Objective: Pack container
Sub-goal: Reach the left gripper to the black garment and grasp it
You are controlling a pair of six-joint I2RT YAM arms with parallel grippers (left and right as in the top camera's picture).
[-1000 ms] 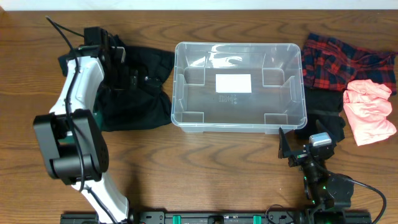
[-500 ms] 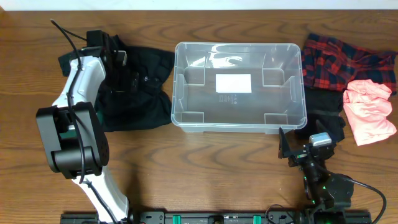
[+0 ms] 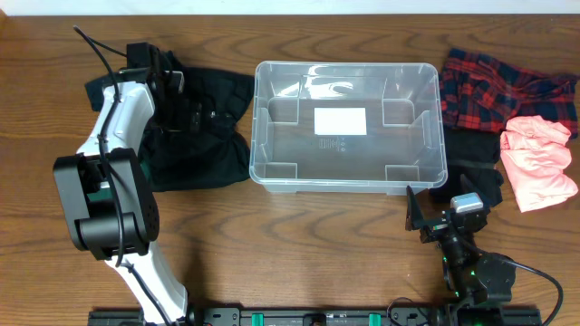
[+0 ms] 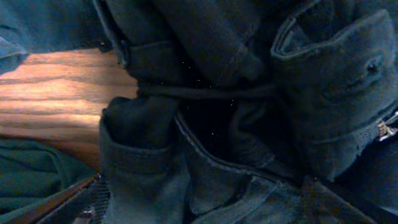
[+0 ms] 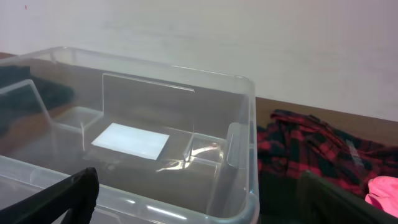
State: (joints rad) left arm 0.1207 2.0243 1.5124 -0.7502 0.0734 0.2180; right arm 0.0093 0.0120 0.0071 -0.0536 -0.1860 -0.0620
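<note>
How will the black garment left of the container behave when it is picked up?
Probably floppy: the black garment lies in soft folds, so it should sag if lifted at one point. Likely not slippery: the cloth looks thick and matte. Its drawstring and zipper might snag on the container rim.

A wooden table [image 3: 299, 226] carries clothes at both ends. Near its far left corner lies a crumpled heap of black clothing [image 3: 208, 136]. Up close it shows a drawstring [image 4: 205, 92] and a metal zip pull [image 4: 385, 129]. A dark greenish cloth [image 4: 31, 174] beside it may be a separate piece. At the far right corner a red plaid shirt [image 3: 494, 86] lies rumpled. A folded pink garment [image 3: 539, 163] touches it by the right edge. A black garment [image 3: 476, 177] lies against both, on the plaid's near side.
</note>
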